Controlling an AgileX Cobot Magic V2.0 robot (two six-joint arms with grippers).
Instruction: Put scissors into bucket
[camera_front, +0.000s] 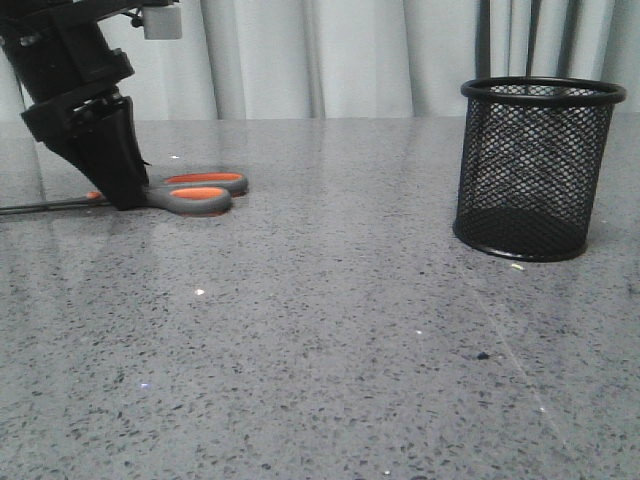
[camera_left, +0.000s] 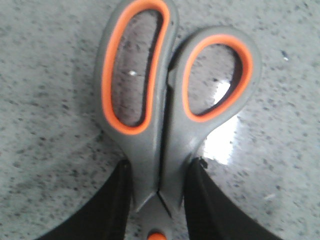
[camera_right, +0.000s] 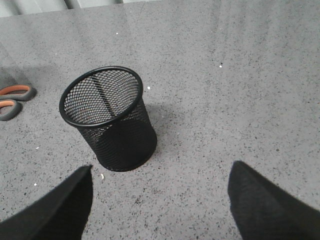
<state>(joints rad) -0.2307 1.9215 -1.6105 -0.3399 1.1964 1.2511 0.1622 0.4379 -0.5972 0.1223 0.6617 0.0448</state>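
The scissors (camera_front: 190, 192) lie flat on the table (camera_front: 330, 330) near its far left edge, loops pointing toward the middle, blades running off to the left, and the bucket (camera_front: 535, 168) stands upright and empty, well apart, toward the far right. The left gripper (camera_front: 122, 200) is down over the scissors at the neck, just behind the orange pivot, a finger (camera_left: 107, 205) on each side of the grey shanks; from the wrist view the fingers look pressed against them, so I take it as clamped on the scissors, though whether they bear any weight yet I cannot say. The worry from here is the grip point: it sits close to the pivot with the long blades out one side and the heavy loops out the other, so on lifting the scissors could swing or slide between the smooth pads and drop. The bucket is also shorter than the scissors and light, so a tilted entry could catch the rim and tip it over. The left arm leans in steeply from the far left, wrist angled down at the tabletop. The right gripper (camera_right: 160, 200) hangs above the table beside the bucket, fingers spread wide and holding nothing.
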